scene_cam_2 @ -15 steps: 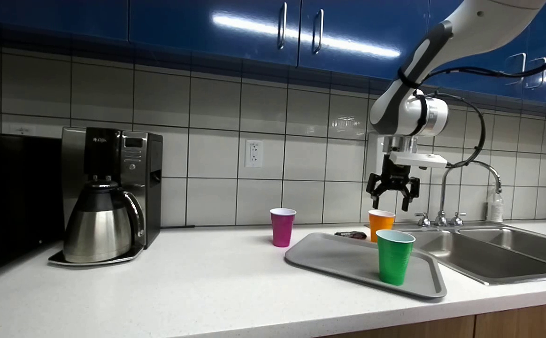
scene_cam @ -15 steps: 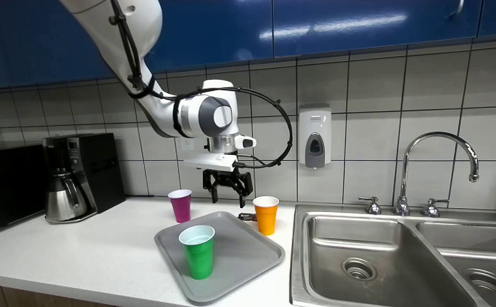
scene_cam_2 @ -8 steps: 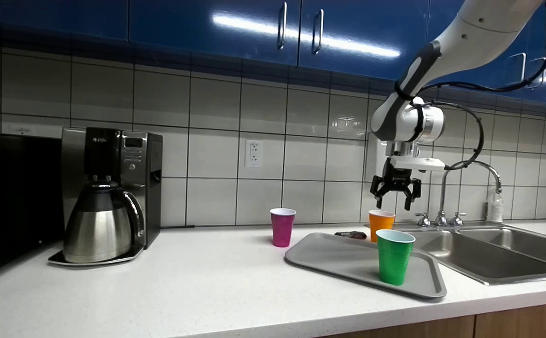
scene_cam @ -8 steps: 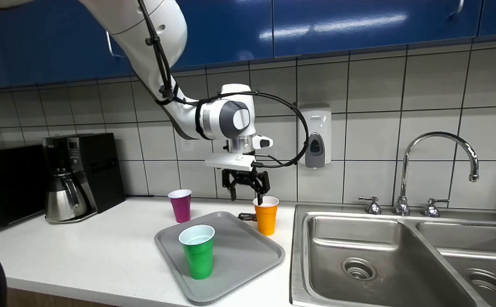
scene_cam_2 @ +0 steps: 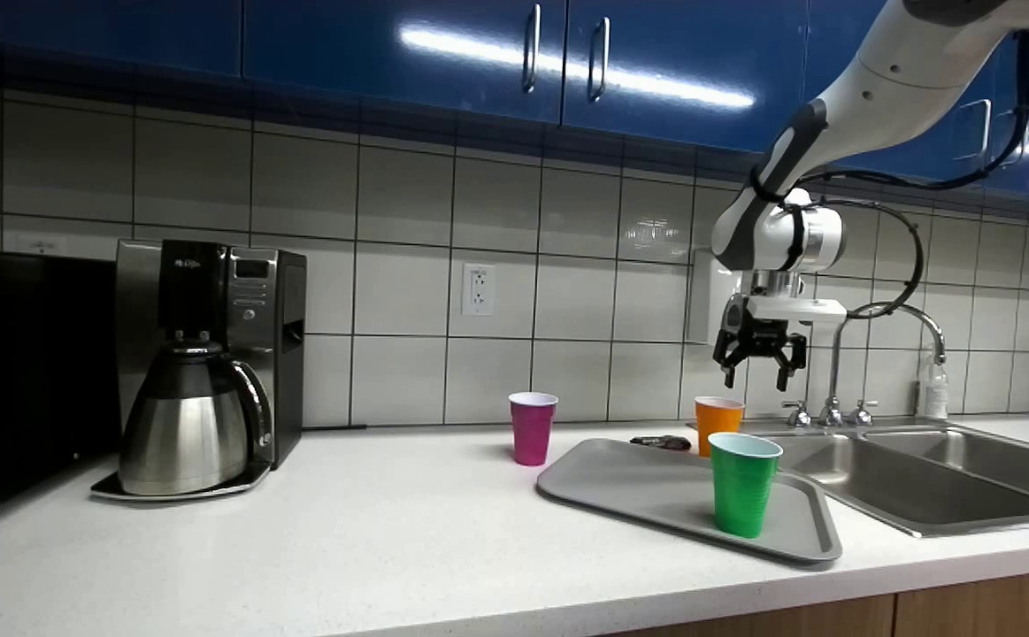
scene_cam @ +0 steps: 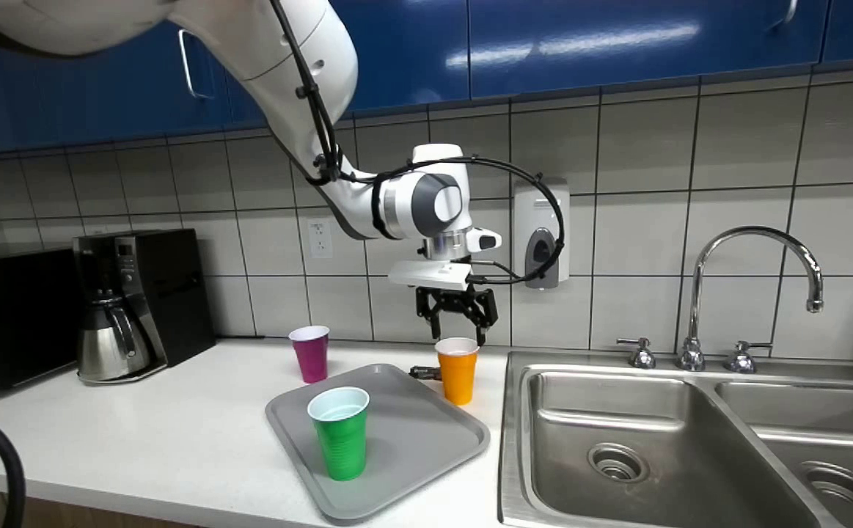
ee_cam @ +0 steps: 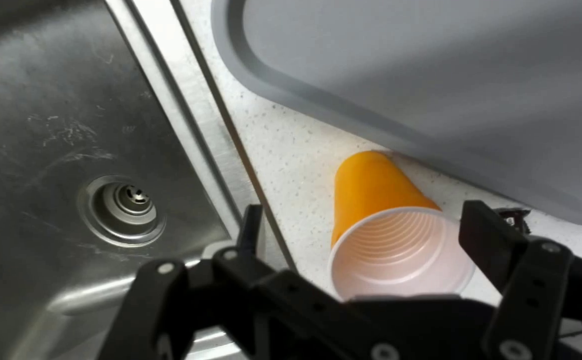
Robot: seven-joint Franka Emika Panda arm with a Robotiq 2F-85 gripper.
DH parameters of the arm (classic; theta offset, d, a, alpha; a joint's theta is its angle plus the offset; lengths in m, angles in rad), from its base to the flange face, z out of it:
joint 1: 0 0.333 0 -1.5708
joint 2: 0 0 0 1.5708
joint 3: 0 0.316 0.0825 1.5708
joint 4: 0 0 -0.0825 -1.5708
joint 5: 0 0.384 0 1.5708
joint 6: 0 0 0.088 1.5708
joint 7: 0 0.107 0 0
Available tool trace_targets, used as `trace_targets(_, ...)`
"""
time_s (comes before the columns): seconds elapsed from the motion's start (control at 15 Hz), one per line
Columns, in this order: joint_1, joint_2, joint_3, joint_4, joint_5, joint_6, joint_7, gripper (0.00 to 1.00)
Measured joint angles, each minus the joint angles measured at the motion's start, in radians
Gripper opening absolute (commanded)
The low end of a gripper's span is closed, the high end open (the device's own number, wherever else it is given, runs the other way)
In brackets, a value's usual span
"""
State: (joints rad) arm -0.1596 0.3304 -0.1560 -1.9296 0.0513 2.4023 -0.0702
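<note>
A coffee maker, purple cup, orange cup, gray tray and small dark object are supported by the white counter.

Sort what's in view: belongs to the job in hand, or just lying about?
Likely in play:
open gripper, empty
orange cup, upright, nearest the gripper

Likely just lying about:
gray tray
green cup, on the tray
purple cup
dark object beside the orange cup
coffee maker

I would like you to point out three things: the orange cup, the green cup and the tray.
Orange cup [ee_cam: 396, 235], wrist view: on its ribbed inner wall.
Green cup [scene_cam_2: 743, 488], in an exterior view: on its outer side.
Tray [scene_cam: 411, 429], in an exterior view: on its bare flat surface.
</note>
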Motion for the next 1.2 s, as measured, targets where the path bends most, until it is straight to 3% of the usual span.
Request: trace_targets(1.2,-0.033,0.156,-0.022,0.163,0.001,0.003,0.052,1.00)
